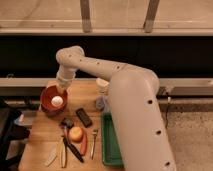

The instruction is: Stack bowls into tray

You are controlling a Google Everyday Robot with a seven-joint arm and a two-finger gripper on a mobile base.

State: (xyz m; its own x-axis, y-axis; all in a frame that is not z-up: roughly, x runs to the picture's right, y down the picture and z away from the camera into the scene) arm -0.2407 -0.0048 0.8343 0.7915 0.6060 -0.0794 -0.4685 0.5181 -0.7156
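Observation:
The orange-red bowl (50,97) is at the back left of the wooden table (42,135). My gripper (58,100) reaches down from the white arm into the bowl at its right rim and is shut on it. The purple bowl is partly hidden; it stood at this spot earlier, and its edge shows below the orange-red bowl. The green tray (111,142) lies at the table's right front. My arm covers its right side.
A white cup (102,85) and a grey-blue object (102,104) stand behind the tray. A black block (83,117), an orange fruit (76,133), a fork (94,142) and other utensils (64,150) lie at the middle front.

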